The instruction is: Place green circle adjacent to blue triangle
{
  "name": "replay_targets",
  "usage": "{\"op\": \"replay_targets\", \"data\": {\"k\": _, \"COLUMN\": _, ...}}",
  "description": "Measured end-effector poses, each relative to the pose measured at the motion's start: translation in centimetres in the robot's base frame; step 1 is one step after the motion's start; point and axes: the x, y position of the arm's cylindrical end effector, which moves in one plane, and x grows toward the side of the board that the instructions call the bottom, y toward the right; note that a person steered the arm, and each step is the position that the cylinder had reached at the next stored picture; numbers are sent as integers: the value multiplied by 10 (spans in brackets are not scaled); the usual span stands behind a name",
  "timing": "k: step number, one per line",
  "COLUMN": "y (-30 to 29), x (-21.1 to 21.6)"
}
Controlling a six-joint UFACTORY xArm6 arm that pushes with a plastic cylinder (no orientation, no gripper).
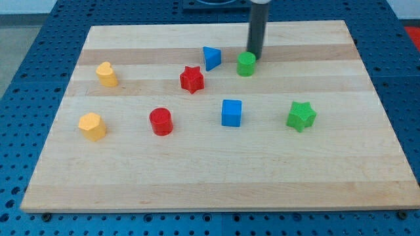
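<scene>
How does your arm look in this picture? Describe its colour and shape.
Only a straight rod shows, coming down from the view's top: round, smooth and dark grey to black, with a lighter sheen along one side. My tip is plain and blunt. No cables, markings or jaws are visible; the rest of the arm is out of frame.

Light: bright and even; it falls from above
Shadows: small, soft, close under each block
Glare: a faint shine on the wooden board
Sharpness: clear; only my moving rod is blurred
</scene>
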Motion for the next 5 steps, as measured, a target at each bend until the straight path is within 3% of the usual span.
{"op": "replay_targets", "data": {"k": 2, "y": 73, "x": 25}}
{"op": "replay_targets", "data": {"k": 4, "y": 13, "x": 80}}
{"op": "replay_targets", "data": {"k": 5, "y": -16, "x": 59}}
